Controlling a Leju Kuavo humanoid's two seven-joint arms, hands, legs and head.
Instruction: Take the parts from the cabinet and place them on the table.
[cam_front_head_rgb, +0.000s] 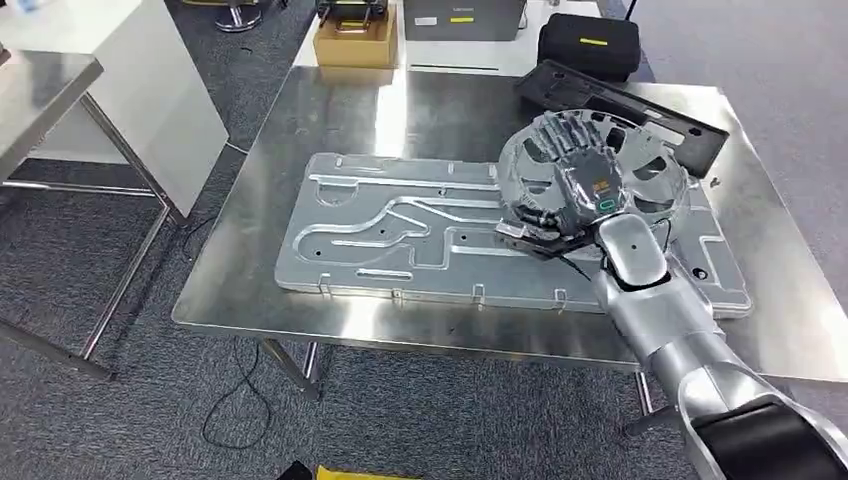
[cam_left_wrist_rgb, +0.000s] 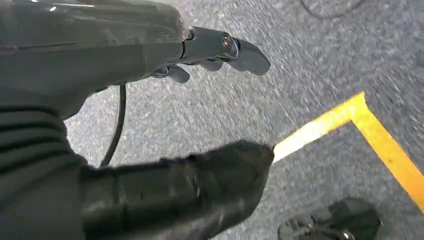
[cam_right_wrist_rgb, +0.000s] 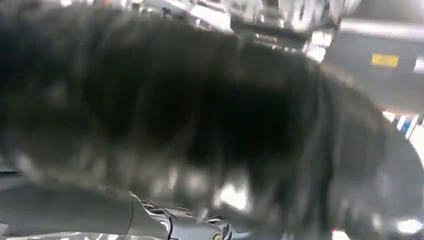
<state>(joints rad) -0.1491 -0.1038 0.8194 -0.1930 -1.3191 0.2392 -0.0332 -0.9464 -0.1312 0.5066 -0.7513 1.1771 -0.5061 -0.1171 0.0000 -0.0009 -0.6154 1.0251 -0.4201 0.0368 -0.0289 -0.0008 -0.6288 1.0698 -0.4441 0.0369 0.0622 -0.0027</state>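
now the steel worktop (cam_front_head_rgb: 230, 290) carries a large grooved metal panel (cam_front_head_rgb: 400, 235), which reaches out to the left of the right robot hand (cam_front_head_rgb: 570, 205). that robot hand grips a round, ribbed silver part (cam_front_head_rgb: 640, 165), resting on the panel's right end. beyond it lies a long black part (cam_front_head_rgb: 620, 105). the left robot hand (cam_left_wrist_rgb: 200, 115) hangs over grey carpet (cam_left_wrist_rgb: 320, 65), fingers close together and slightly curled, holding nothing.

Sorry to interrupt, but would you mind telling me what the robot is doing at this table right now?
The right robot hand holds a round metal part over the steel table, above the right end of a large flat metal plate lying there. A black strip part lies at the far edge. The left robot hand hangs over the carpeted floor, holding nothing.
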